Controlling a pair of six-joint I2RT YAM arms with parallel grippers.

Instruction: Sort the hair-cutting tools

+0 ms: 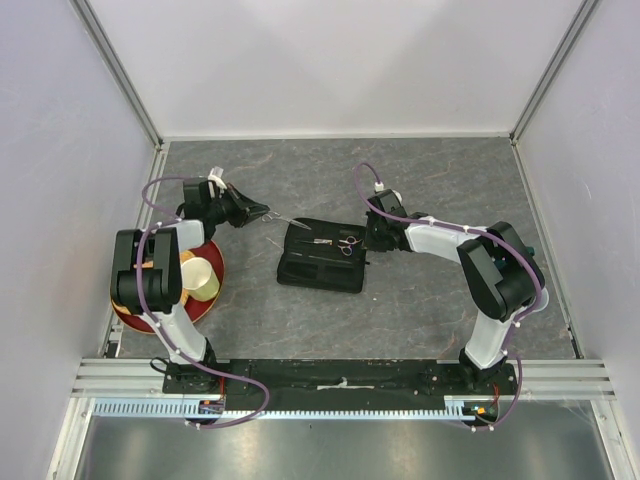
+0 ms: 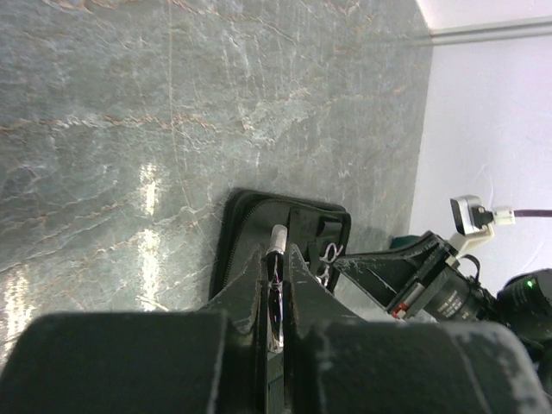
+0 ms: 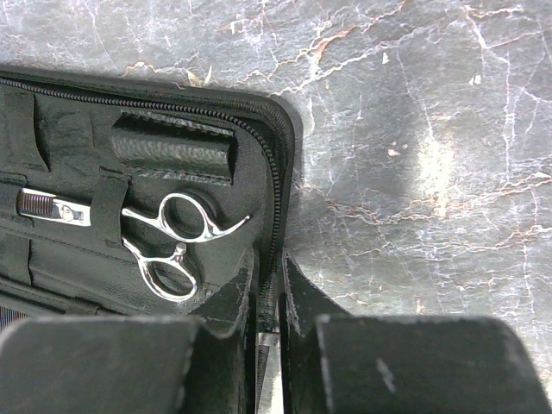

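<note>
Scissors (image 1: 287,220) beside the open case (image 1: 300,268)

Left gripper (image 1: 262,212) pinches the scissors just left of the case; right gripper's (image 1: 370,238) narrow fingers (image 3: 302,297) clamp its right rim. Slim blades may twist loose or snag.

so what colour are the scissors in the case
Silver; the scissors show best in the right wrist view.

Lab robot test cell. Aluminium extrusion frame (image 1: 570,378), plain white enclosure panels (image 1: 340,60), grey stone-pattern tabletop (image 1: 430,310), slotted cable duct (image 1: 330,407) along the front.
</note>
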